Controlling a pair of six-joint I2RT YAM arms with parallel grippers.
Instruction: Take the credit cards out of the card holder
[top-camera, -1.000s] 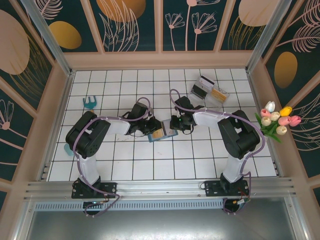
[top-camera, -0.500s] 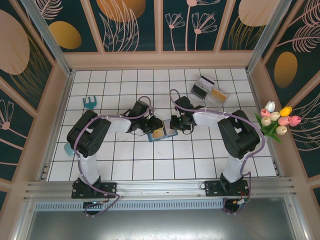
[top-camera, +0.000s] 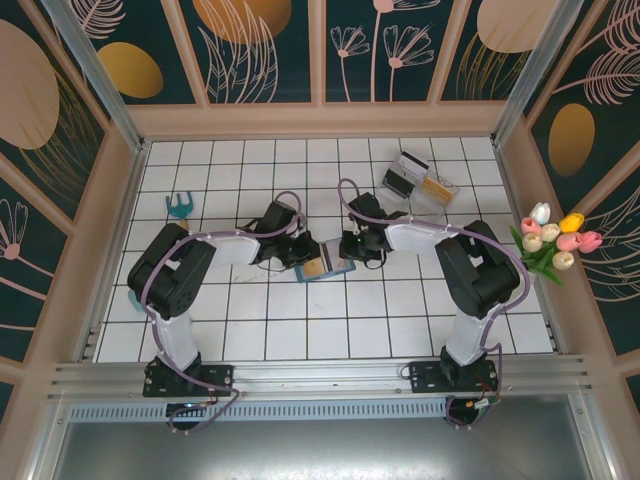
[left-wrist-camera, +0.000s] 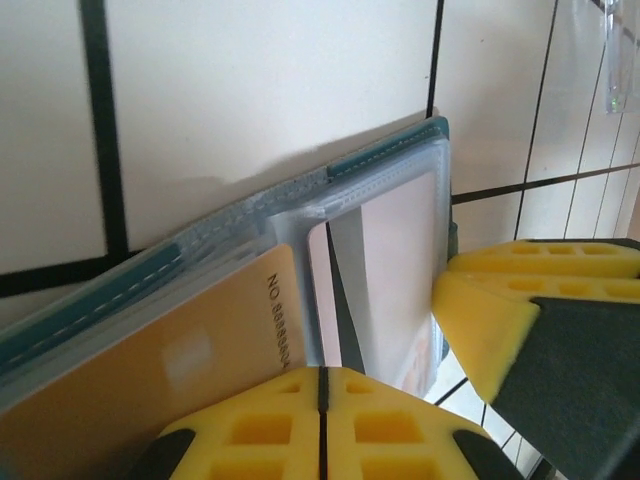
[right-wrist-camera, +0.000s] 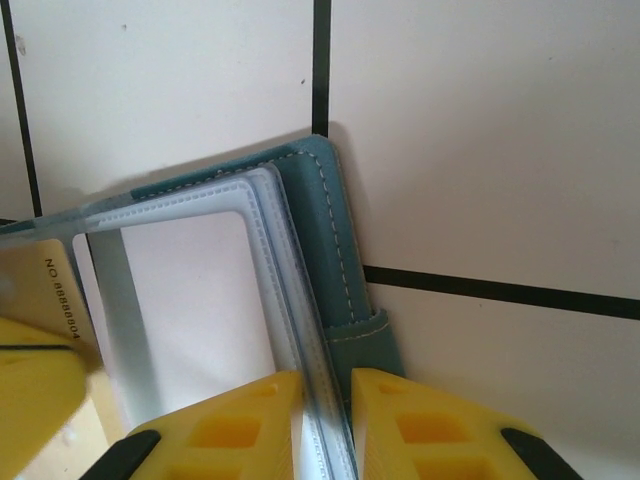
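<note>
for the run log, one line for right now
left jaws: shut at orange card | right jaws: shut on card holder | grey card: in card holder

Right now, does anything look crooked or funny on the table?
Yes. The teal card holder lies open and crooked to the tile lines mid-table. A yellow-orange credit card pokes partway out of its clear sleeve, with the left gripper closed at its edge. The right gripper pinches the holder's other edge.
</note>
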